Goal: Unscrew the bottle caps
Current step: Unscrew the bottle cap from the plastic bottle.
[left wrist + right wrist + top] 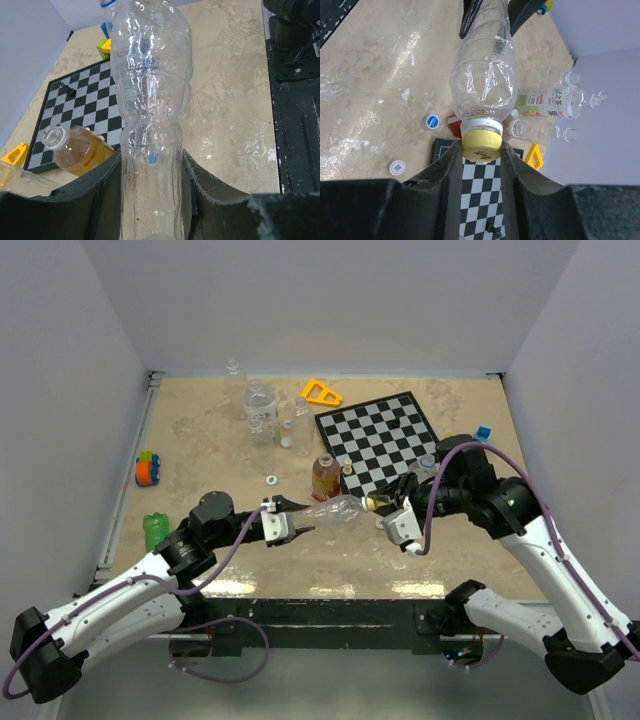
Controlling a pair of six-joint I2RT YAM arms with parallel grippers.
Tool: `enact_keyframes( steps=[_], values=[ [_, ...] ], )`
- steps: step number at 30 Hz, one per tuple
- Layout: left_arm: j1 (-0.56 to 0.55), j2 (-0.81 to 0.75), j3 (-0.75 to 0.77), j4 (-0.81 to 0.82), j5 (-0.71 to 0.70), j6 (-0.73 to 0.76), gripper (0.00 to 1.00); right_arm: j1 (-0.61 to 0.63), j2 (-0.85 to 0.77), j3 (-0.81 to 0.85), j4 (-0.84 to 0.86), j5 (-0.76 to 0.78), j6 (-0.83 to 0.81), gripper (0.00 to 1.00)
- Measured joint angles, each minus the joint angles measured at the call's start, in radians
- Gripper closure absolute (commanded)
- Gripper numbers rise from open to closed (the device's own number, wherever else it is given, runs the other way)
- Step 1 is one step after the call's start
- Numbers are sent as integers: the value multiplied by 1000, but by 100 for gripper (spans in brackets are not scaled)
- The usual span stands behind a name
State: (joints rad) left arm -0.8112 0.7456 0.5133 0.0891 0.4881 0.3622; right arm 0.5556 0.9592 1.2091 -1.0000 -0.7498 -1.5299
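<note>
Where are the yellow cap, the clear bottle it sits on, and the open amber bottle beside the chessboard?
yellow cap (481, 147): right wrist view, on its visible side.
clear bottle (150, 100): left wrist view, on the ribbed middle of its body.
amber bottle (82, 154): left wrist view, on its labelled body.

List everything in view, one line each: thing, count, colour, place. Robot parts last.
held bottle: one, clear, between both grippers
yellow cap: one, yellow, on held bottle's neck
amber bottle: one, amber-brown, uncapped, beside chessboard's left edge
green bottle: one, green, table's left edge
far bottles: several, clear, far centre
loose caps: two, blue and pale, left of chessboard
chessboard: one, black-white, right of centre
triangle: one, yellow, far centre
toy: one, multicoloured, left edge
block: one, blue, far right
left gripper: one, black, shut on held bottle
right gripper: one, black, shut on yellow cap
</note>
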Motion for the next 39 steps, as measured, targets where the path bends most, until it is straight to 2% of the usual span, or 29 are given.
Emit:
enact_keyframes(
  steps=[8,15,17,18,20,22,23,25,28,39],
  values=[
    [0,-8,0,-9,-3,-4,100,0,-24,-34,38,-2,27,100],
    [-1,-32,-7,-15,-5,-12,100,1,-42,-55,66,-14,66,92],
    [-1,-45,-13,-15,-5,-13,100,1,-46,-60,74,-27,80,86],
    [-1,-49,-16,-15,-5,-13,100,1,-47,-61,76,-31,87,79],
    [-1,-53,-18,-16,-5,-13,100,2,-50,-67,82,-37,105,58],
    [-1,-54,-20,-16,-5,-14,100,2,-53,-68,84,-40,127,45],
    [-2,-55,-20,-17,-6,-14,100,1,-55,-69,85,-39,137,35],
    [-2,-58,-21,-28,-9,-15,100,-12,-66,-69,89,-35,162,26],
    [-2,-64,-22,-39,-19,-16,100,-36,-95,-69,84,-39,179,21],
    [-2,-94,-39,-77,-66,-29,100,-181,-184,-69,69,-132,260,16]
  ],
)
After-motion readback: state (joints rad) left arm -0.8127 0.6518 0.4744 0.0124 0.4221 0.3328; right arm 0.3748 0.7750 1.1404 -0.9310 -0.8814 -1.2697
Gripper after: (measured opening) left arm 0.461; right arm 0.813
